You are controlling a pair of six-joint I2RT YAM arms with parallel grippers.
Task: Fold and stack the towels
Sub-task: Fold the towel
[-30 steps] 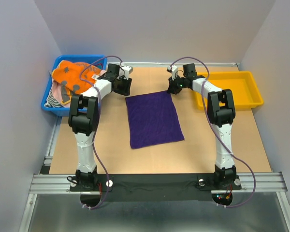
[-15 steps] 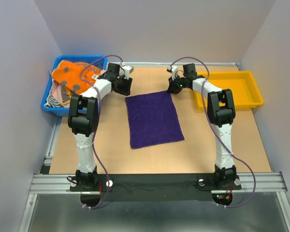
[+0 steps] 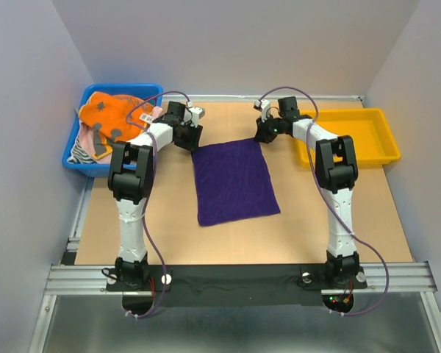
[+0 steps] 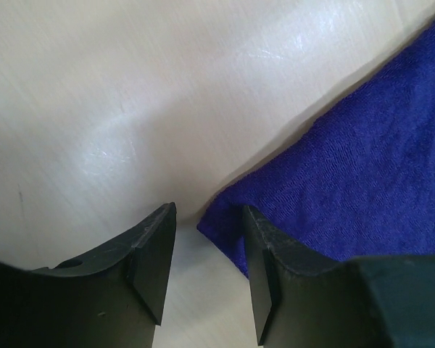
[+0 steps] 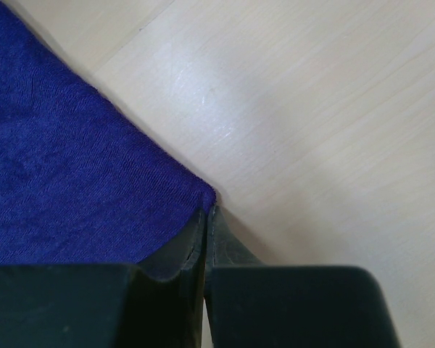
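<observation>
A dark purple towel (image 3: pixel 234 180) lies flat and unfolded on the table, long side running away from the arms. My left gripper (image 3: pixel 192 138) is open and low at the towel's far left corner. In the left wrist view that corner (image 4: pixel 225 217) lies between the fingers of my left gripper (image 4: pixel 208 217). My right gripper (image 3: pixel 263 137) is at the far right corner. In the right wrist view my right gripper (image 5: pixel 205 210) is shut, with the corner of the purple towel (image 5: pixel 65 159) pinched at its tips. A grey-and-orange towel (image 3: pixel 110 114) lies crumpled in the blue bin.
The blue bin (image 3: pixel 72 160) stands at the far left, on the table, with a striped cloth (image 3: pixel 81 151) under the orange towel. A yellow tray (image 3: pixel 353 136) sits at the far right. Grey walls close in three sides.
My left arm has come down a little, bringing its open gripper onto the towel's far left corner. The right arm and the towel have not moved.
</observation>
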